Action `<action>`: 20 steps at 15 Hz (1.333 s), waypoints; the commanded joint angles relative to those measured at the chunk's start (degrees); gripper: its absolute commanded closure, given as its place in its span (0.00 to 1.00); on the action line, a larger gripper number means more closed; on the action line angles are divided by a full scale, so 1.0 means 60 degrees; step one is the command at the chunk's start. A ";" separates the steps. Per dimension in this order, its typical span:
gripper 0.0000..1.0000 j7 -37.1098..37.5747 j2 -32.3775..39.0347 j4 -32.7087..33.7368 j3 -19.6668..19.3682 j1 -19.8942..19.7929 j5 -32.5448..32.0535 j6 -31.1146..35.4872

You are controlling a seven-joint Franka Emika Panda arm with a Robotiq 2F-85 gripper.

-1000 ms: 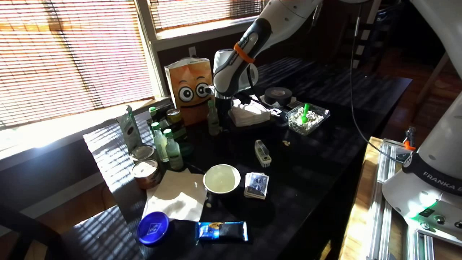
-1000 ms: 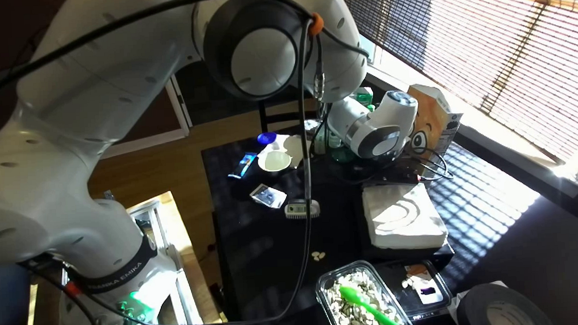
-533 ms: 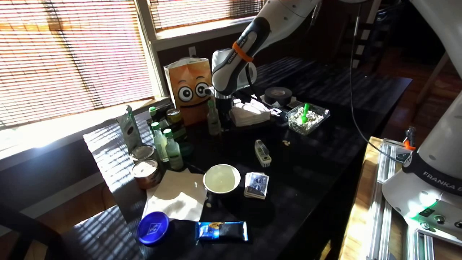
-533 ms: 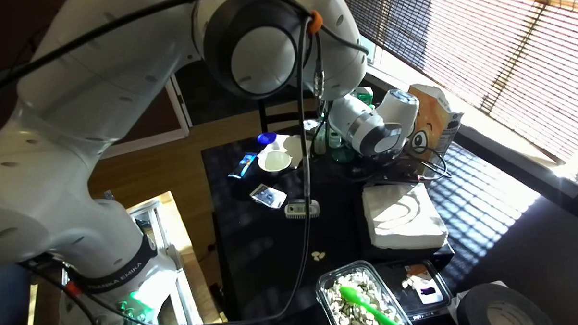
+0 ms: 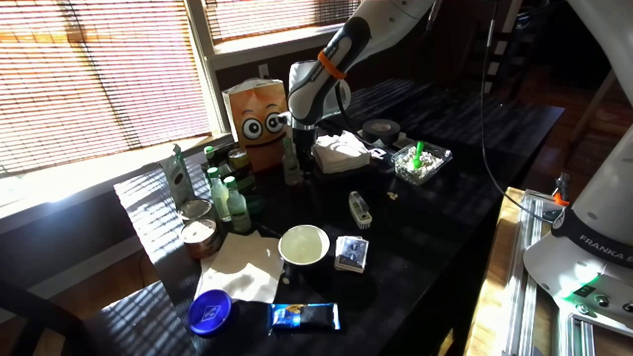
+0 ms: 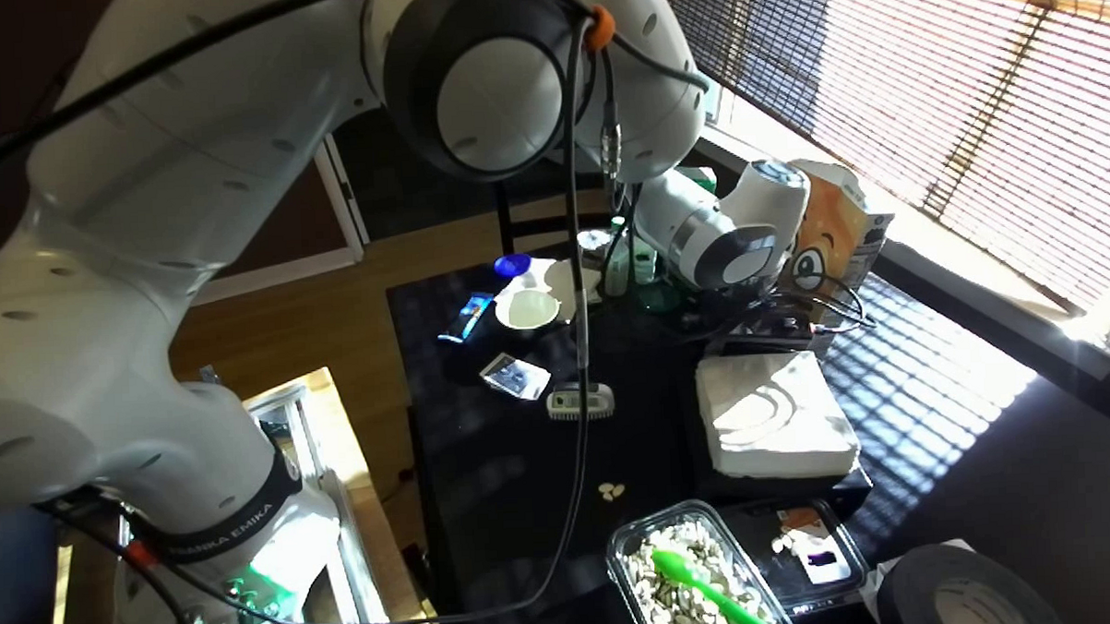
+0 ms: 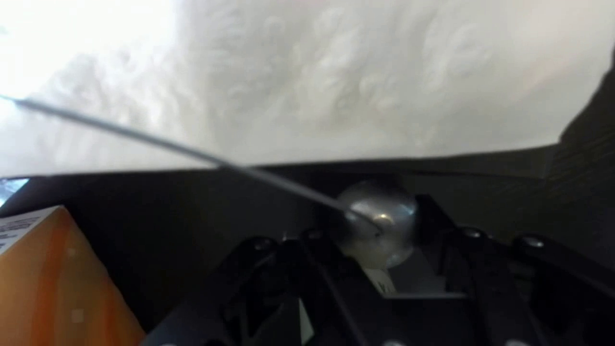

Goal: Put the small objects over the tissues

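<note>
Tissues (image 6: 773,420) stacked at 4 o'clock in an exterior view, gripper (image 7: 372,218) at their 5 o'clock in the wrist view, fingers apart astride a shiny round thing (image 7: 391,214), grip on it impossible to tell

Above centre in an exterior view, the gripper (image 5: 306,172) is between a bottle (image 5: 291,170) on its left and the tissues (image 5: 342,157) on its right; a bag (image 5: 258,113) stands behind the bottle. Further right, a spoon (image 5: 418,155) stands in a tub (image 5: 429,172). Below centre, a bowl (image 5: 303,245) sits between a napkin (image 5: 247,269) at left and a deck of cards (image 5: 351,253) at right. A lid (image 5: 210,312) lies lower left.
</note>
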 commanded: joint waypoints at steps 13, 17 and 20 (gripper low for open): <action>0.79 -0.1320 -0.2880 -0.2134 -0.0209 -0.0428 0.1548 -0.0352; 0.79 -0.0987 -0.3353 -0.2790 -0.0920 -0.0161 0.1174 -0.0211; 0.79 -0.0675 -0.3467 -0.3021 -0.1568 0.0117 0.0744 -0.0001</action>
